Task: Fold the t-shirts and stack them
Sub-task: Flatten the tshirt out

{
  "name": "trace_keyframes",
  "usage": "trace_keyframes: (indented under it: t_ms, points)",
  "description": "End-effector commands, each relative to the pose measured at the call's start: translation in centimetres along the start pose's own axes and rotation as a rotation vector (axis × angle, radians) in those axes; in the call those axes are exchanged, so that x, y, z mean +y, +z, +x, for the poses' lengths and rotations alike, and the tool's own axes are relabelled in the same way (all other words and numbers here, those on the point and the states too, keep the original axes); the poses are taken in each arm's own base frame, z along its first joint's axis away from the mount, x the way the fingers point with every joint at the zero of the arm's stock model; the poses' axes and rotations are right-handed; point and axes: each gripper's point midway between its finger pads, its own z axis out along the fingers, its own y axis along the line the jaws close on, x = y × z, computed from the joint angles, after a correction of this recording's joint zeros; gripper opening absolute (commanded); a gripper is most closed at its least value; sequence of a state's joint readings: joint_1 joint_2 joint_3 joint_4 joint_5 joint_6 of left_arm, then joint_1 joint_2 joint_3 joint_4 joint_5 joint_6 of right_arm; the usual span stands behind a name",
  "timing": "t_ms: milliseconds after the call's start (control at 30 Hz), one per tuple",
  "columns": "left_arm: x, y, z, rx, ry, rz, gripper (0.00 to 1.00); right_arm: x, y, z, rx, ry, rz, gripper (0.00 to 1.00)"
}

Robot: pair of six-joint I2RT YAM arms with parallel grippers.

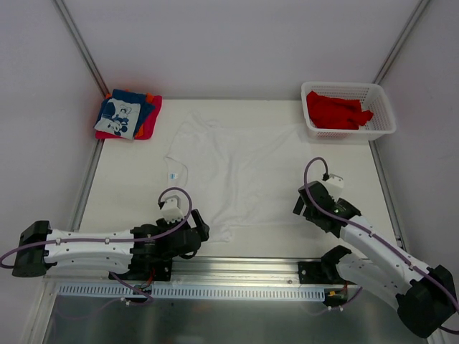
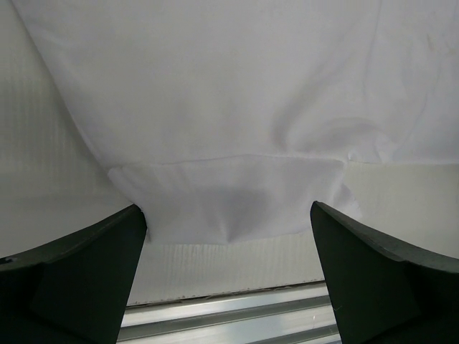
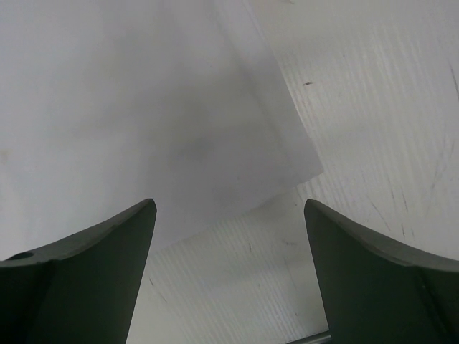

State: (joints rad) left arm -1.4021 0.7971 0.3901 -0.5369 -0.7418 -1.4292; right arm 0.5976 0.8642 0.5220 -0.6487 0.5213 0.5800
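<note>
White t-shirt (image 1: 237,172) lies flat on the desk (image 1: 129,186), near edge just ahead of my L tool (image 2: 226,215) and a corner ahead-left of my R tool (image 3: 229,208), both spread & empty, so I'd go low, pinch in sync, lift evenly.
</note>
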Motion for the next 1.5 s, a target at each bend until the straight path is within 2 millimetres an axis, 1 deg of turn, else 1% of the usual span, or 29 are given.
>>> trace_keyframes:
  t_ms: [0, 33, 67, 133, 167, 233, 267, 333, 367, 467, 533, 667, 700, 767, 800, 867, 900, 967, 1033, 1067, 1100, 1167, 1200, 1467]
  points:
    - [1.4, 0.3, 0.0, -0.023, 0.016, -0.042, 0.98, -1.0, -0.3, -1.7, -0.045, 0.003, 0.047, 0.89]
    - [1.5, 0.3, -0.1, -0.025, 0.015, -0.041, 0.98, -1.4, -0.2, -1.7, -0.042, 0.018, 0.06, 0.89]
    - [1.6, 0.3, -0.2, -0.031, 0.018, -0.043, 0.98, -1.9, 0.1, -1.1, -0.028, 0.033, 0.069, 0.89]
    - [1.7, 0.2, -0.3, -0.037, 0.018, -0.04, 0.98, -1.8, 0.6, -0.7, -0.011, 0.086, 0.045, 0.89]
    - [1.7, 0.2, -0.5, -0.043, 0.018, -0.039, 0.98, -1.9, 1.1, 0.2, 0.012, 0.095, 0.039, 0.88]
    - [1.7, 0.1, -0.6, -0.048, 0.017, -0.035, 0.98, -1.5, 1.6, 0.8, 0.037, 0.15, 0.002, 0.88]
    - [1.8, 0.1, -0.7, -0.051, 0.015, -0.035, 0.98, -1.8, 1.8, 1.3, 0.046, 0.16, 0.01, 0.88]
    - [1.8, 0.0, -0.8, -0.05, 0.019, -0.034, 0.98, -1.9, 2.0, 1.5, 0.045, 0.194, 0.014, 0.89]
    - [2.0, 0.0, -0.7, -0.05, 0.021, -0.037, 0.98, -2.1, 2.2, 1.9, 0.052, 0.203, 0.019, 0.89]
    - [2.3, 0.1, -0.6, -0.048, 0.019, -0.042, 0.98, -1.5, 2.6, 2.3, 0.068, 0.257, -0.019, 0.88]
    - [2.5, 0.1, -0.5, -0.045, 0.013, -0.044, 0.98, -1.5, 3.0, 2.9, 0.085, 0.281, -0.03, 0.84]
    - [2.8, 0.1, -0.4, -0.04, 0.01, -0.047, 0.98, -1.7, 3.2, 2.9, 0.085, 0.285, -0.023, 0.8]
    - [2.9, 0.1, -0.3, -0.037, 0.01, -0.049, 0.98, -1.8, 3.2, 2.9, 0.081, 0.287, -0.02, 0.76]
    - [3.0, 0.1, -0.2, -0.033, 0.011, -0.053, 0.98, -1.9, 3.2, 2.7, 0.067, 0.291, -0.023, 0.72]
    - [3.1, 0.1, -0.2, -0.033, 0.009, -0.054, 0.98, -2.1, 3.2, 2.6, 0.062, 0.294, -0.017, 0.66]
    - [3.2, 0.1, -0.1, -0.03, 0.007, -0.057, 0.98, -2.2, 3.2, 2.5, 0.056, 0.299, -0.015, 0.6]
    - [3.2, 0.2, -0.1, -0.03, 0.004, -0.056, 0.98, -2.2, 3.2, 2.5, 0.055, 0.299, -0.015, 0.54]
    - [3.3, 0.2, -0.1, -0.032, 0.006, -0.059, 0.98, -2.2, 3.2, 2.5, 0.057, 0.296, -0.013, 0.5]
    - [3.3, 0.2, -0.1, -0.032, 0.008, -0.061, 0.98, -2.4, 3.3, 2.8, 0.064, 0.294, -0.006, 0.42]
    - [3.3, 0.2, -0.1, -0.032, 0.007, -0.061, 0.98, -2.5, 3.4, 2.9, 0.064, 0.295, 0.001, 0.29]
    - [3.3, 0.2, -0.1, -0.033, 0.007, -0.061, 0.98, -2.5, 3.4, 2.9, 0.064, 0.298, 0.003, 0.2]
    - [3.3, 0.2, -0.2, -0.035, 0.007, -0.063, 0.98, -2.8, 3.5, 3.1, 0.062, 0.299, 0.01, 0.05]
    - [3.3, 0.2, -0.2, -0.036, 0.008, -0.065, 0.98, -2.8, 3.5, 3.1, 0.063, 0.3, 0.011, 0.01]
    - [3.2, 0.1, -0.4, -0.04, 0.013, -0.068, 0.98, -2.7, 3.5, 3.0, 0.061, 0.296, 0.003, 0.01]
